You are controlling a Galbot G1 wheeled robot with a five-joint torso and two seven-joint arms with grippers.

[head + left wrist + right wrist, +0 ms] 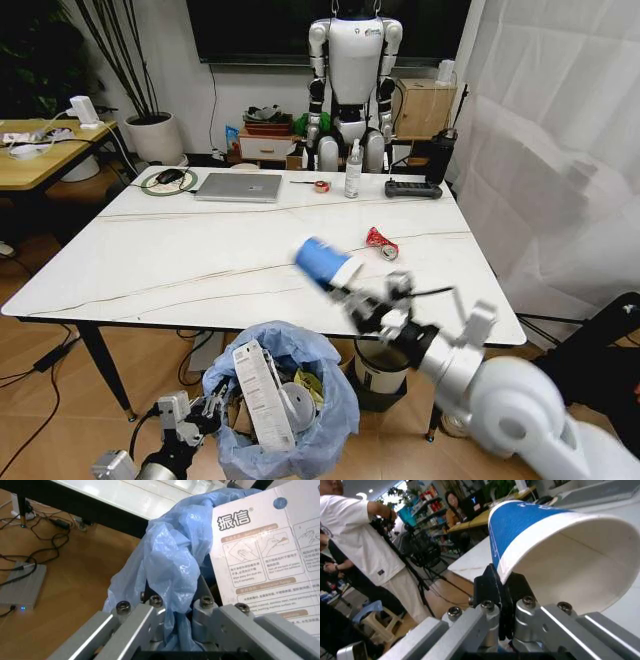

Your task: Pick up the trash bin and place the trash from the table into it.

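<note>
My right gripper (352, 291) is shut on the rim of a blue-and-white paper cup (325, 262), holding it tilted above the near edge of the white marble table (150, 265). The right wrist view shows the cup (555, 543) with its rim pinched between my right gripper's (503, 592) fingers. Below the table edge, the trash bin (305, 415) with its puffy light-blue bag hangs from my left gripper (207, 408). My left gripper (176, 605) is shut on the bag's rim (170, 566). A white printed packet (262, 395) sticks up among the litter inside. A crushed red can (380, 240) lies on the table.
A grey laptop (238, 187), a tape roll (321, 186), a spray bottle (353, 170) and a black device (413, 189) line the table's far side. A black-rimmed white bin (380, 372) stands under the near right edge. Cables (45, 536) trail on the wooden floor.
</note>
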